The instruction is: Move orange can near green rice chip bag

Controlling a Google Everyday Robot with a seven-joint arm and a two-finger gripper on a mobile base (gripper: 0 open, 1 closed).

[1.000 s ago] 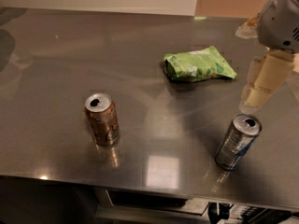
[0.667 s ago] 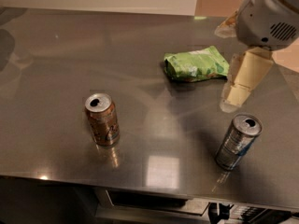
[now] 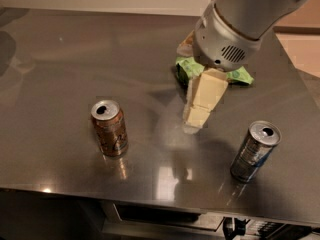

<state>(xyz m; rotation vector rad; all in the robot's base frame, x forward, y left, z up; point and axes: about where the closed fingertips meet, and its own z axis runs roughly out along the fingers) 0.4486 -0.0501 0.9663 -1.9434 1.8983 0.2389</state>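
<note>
The orange can (image 3: 109, 128) stands upright on the steel table (image 3: 60, 74) at the front left, silver top with an open tab hole. The green rice chip bag (image 3: 189, 67) lies at the back middle-right, mostly hidden behind the arm; green edges show on both sides. My gripper (image 3: 196, 116) hangs from the grey arm over the table's middle, right of the orange can and in front of the bag, well apart from the can. It holds nothing that I can see.
A silver-and-blue can (image 3: 255, 151) stands upright at the front right. The grey arm housing (image 3: 227, 39) fills the upper right. The table's front edge (image 3: 160, 196) runs along the bottom, with a dark shelf below.
The arm and gripper have swung left from the right edge toward the table's middle, now covering most of the green bag. Both cans have stayed put.
</note>
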